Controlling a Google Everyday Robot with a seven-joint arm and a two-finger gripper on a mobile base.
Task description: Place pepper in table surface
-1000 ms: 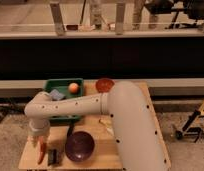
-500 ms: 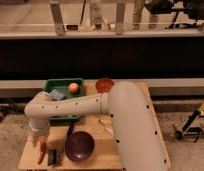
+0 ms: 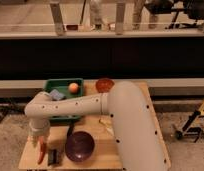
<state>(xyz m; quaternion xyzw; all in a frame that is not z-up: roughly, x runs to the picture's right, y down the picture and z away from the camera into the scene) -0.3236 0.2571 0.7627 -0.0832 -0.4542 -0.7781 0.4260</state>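
The pepper (image 3: 42,151) is slim and orange-red. It is right under my gripper (image 3: 41,141), at the front left corner of the tan wooden table surface (image 3: 97,132). The gripper is part open above the pepper's upper end, and the tip is close to or touching the wood; I cannot tell which. My white arm reaches in from the right, across the table's middle, and hides much of it.
A purple bowl (image 3: 79,146) sits right of the pepper, and a small dark object (image 3: 54,156) lies between them. A green tray (image 3: 64,102) behind holds a round orange fruit (image 3: 73,87) and a blue item (image 3: 57,94). A red-brown bowl (image 3: 104,84) stands at the back.
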